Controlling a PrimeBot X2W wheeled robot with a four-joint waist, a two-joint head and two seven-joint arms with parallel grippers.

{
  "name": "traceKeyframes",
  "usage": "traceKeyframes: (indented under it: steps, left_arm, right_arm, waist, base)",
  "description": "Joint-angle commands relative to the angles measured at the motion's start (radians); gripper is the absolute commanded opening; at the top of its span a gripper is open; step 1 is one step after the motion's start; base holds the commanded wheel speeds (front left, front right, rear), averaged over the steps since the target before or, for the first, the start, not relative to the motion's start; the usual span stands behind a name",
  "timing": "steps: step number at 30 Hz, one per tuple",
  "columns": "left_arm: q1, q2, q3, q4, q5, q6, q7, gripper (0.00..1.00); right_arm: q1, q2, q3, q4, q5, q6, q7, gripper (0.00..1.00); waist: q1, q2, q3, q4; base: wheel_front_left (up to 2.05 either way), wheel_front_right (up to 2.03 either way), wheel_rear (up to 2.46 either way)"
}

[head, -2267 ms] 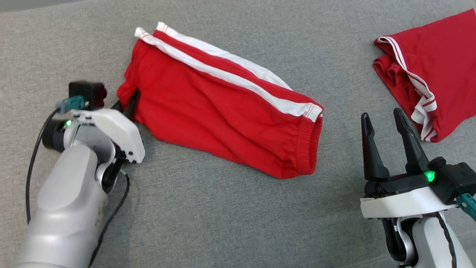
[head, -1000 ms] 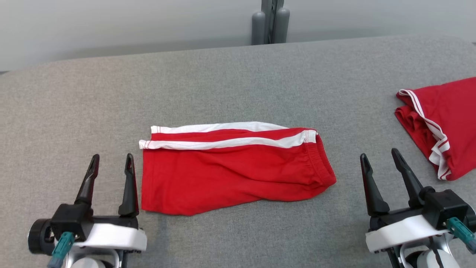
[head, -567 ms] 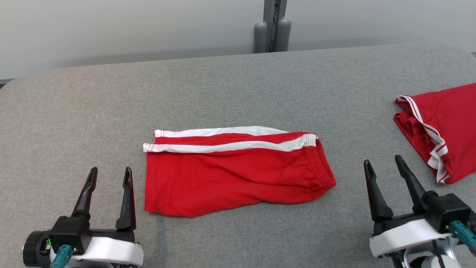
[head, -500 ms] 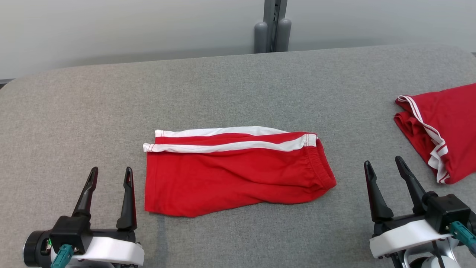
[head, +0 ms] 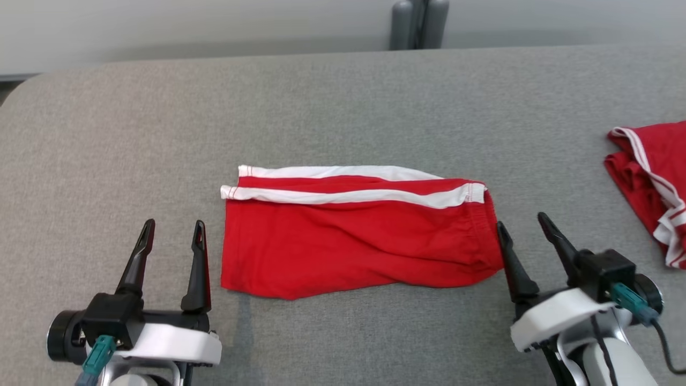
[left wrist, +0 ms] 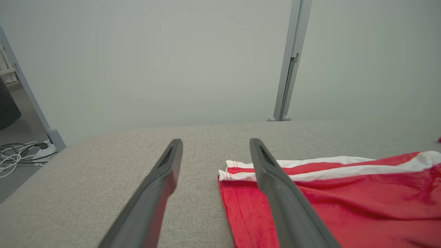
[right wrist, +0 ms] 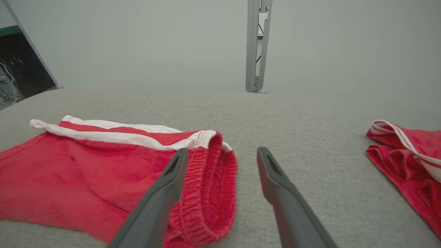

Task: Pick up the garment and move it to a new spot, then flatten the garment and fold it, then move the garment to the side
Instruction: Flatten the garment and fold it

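While left gripper (head: 174, 223) and right gripper (head: 521, 221) both stand spread and empty, red fabric shorts with white side stripes (head: 348, 246) lie flat between them.
Hem end sits just right of left gripper's inner finger, apart from it; grey cloth tabletop (head: 343, 107) underneath. Waistband end overlaps right gripper's inner finger in view, contact unclear. Well to right gripper's right: crumpled red garment with white trim (head: 651, 171).

On the table (head: 321, 107), middle, lying flat: shorts (head: 353, 241), waistband (head: 477, 230) to the right, hems (head: 231, 236) to the left. Just left of the hems, nearer the front edge: left gripper (head: 174, 223). Just right of the waistband, one finger (head: 512, 262) over its edge: right gripper (head: 521, 221). Far right on the table, well apart from the shorts: second garment (head: 654, 182). Behind the far edge: post (head: 419, 24).
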Motion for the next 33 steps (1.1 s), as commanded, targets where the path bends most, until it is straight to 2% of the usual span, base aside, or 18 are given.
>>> traceKeyframes:
  steps: [1,5,12,20,22,23,24,33]
  left_arm:
    - [-0.024,0.001,0.002,-0.002,0.003,-0.005,-0.006,1.0]
    - [-0.045,-0.006,-0.008,0.01,0.004,-0.01,-0.014,1.0]
    - [-0.075,-0.012,-0.013,0.034,0.002,-0.016,-0.024,1.0]
    - [-0.101,-0.013,-0.014,0.05,0.004,-0.023,-0.032,1.0]
    - [-0.104,-0.012,-0.014,0.054,0.005,-0.023,-0.035,1.0]
    - [-0.104,-0.012,-0.014,0.055,0.005,-0.023,-0.036,1.0]
    - [-0.104,-0.012,-0.014,0.056,0.005,-0.023,-0.037,1.0]
    - [-0.108,-0.013,-0.015,0.069,-0.002,-0.025,-0.041,1.0]
  right_arm:
    - [-0.017,-0.007,0.006,0.012,0.01,0.0,-0.004,1.0]
    - [-0.087,-0.022,0.042,0.125,0.018,0.0,-0.001,1.0]
    - [-0.169,-0.046,0.043,0.284,0.054,0.0,-0.017,1.0]
    - [-0.235,-0.052,0.145,0.401,0.177,0.0,-0.006,1.0]
    - [-0.246,-0.059,0.168,0.418,0.202,0.0,-0.008,0.49]
    - [-0.251,-0.063,0.18,0.424,0.213,0.0,-0.011,0.16]
    - [-0.255,-0.068,0.187,0.43,0.223,0.0,-0.016,0.0]
    - [-0.254,-0.134,0.219,0.442,0.304,-0.003,-0.049,0.0]
  waist:
    - [0.0,0.0,0.02,0.017]
    - [0.0,0.0,0.049,0.039]
    - [0.0,0.0,0.084,0.058]
    - [0.0,0.0,0.106,0.061]
    - [0.0,0.0,0.109,0.059]
    - [0.0,0.0,0.11,0.058]
    - [0.0,0.0,0.111,0.057]
    - [0.0,0.0,0.101,0.04]
  base:
    - [0.0,0.0,0.0]
    - [0.0,0.0,0.0]
    - [0.0,0.0,0.0]
    - [0.0,0.0,0.0]
    - [0.0,0.0,0.0]
    - [0.0,0.0,0.0]
    - [0.0,0.0,0.0]
    - [0.0,0.0,0.0]
